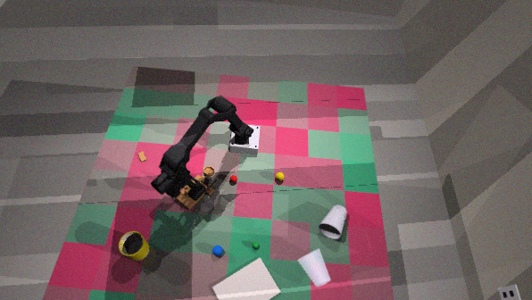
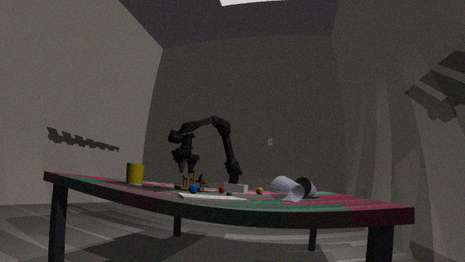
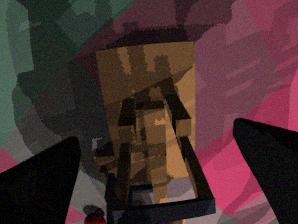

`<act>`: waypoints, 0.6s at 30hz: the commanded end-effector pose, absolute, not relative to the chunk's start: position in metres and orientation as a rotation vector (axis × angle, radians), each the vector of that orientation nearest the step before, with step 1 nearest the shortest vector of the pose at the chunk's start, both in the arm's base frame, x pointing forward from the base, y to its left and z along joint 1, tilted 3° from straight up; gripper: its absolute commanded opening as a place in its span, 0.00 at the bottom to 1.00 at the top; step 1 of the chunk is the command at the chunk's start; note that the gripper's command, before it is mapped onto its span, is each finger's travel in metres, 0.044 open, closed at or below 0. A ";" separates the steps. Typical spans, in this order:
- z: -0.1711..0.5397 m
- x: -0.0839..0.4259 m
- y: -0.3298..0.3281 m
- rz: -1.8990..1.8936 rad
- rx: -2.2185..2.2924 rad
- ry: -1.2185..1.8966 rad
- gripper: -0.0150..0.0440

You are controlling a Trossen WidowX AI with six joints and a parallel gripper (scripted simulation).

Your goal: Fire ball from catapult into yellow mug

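Note:
The wooden catapult stands on the table with its round cup at the end away from the yellow mug. I make out no ball in the cup. The mug stands upright, lower left of the catapult in the top view. My gripper is open and empty above the catapult, its fingers spread wide either side of the frame. A red ball lies beside the catapult. The exact aim cannot be told.
A yellow ball, a blue ball and a green ball lie around. Two white cups lie tipped at the right. A white slab lies near the front, a small orange block at the left.

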State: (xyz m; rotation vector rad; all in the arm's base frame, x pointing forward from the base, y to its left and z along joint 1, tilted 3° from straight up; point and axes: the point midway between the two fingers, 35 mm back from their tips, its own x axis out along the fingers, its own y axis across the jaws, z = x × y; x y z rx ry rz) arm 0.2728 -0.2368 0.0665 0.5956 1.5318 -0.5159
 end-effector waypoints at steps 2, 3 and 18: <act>0.112 0.273 -0.238 -0.520 0.579 1.502 1.00; 0.112 0.273 -0.238 -0.520 0.579 1.502 1.00; 0.137 0.273 -0.238 -0.523 0.581 1.498 0.96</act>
